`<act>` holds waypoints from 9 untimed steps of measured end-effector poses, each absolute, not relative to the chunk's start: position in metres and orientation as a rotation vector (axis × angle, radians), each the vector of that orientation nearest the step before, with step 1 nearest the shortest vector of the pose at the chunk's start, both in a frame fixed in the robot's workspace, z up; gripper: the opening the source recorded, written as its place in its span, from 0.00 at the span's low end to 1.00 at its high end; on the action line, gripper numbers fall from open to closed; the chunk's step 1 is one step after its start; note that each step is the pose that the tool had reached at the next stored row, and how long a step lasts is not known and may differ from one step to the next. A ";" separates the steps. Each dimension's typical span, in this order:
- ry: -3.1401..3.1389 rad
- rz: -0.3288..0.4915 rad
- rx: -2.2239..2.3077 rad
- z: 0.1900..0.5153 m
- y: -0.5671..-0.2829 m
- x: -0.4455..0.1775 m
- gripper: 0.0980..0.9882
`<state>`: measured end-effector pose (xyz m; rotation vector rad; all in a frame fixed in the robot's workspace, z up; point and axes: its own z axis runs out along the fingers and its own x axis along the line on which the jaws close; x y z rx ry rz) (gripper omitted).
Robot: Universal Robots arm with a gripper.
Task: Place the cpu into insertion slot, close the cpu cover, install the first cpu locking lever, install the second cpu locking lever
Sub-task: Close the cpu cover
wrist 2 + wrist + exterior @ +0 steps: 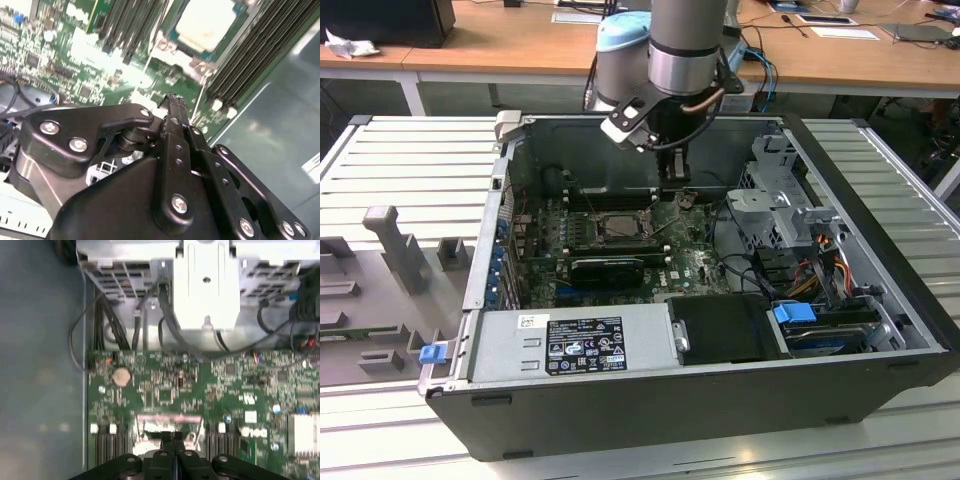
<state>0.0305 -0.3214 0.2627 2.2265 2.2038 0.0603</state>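
1 arm reaches down into the open case [880,330]. Exterior view: gripper [674,186] hangs low over the board [690,262], just beside the slot [618,226] on the exterior view's right, probably so the tips can work at the socket's edge. Power supply [575,345] sits well clear at the near wall. The drive cage [780,205] crowds the arm on the exterior view's right.

Second wrist view: jaws are pressed together into 1 narrow bar with nothing between them. Gripper [172,98] is near the socket, not on it. The cpu [205,22] lies flat in the slot, pale face up. The cover [175,49] looks down around it, but I can't tell if it is latched. Levers are thin but can be made out. RAM slots [250,55] flank the socket on 2 sides, so side room is tight.

First wrist view: gripper [172,436] is again closed and empty, tips over a pale frame edge between slot banks, likely the socket rim. Cables [165,320] drape from the cage onto the board beyond, and a coin battery [121,376] sits nearby. Neither blocks the tips.
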 end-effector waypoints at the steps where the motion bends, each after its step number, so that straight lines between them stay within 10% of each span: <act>1: 2.204 0.060 2.226 0.263 -0.321 0.034 0.01; 9: 2.205 0.060 2.226 0.260 -0.321 0.055 0.01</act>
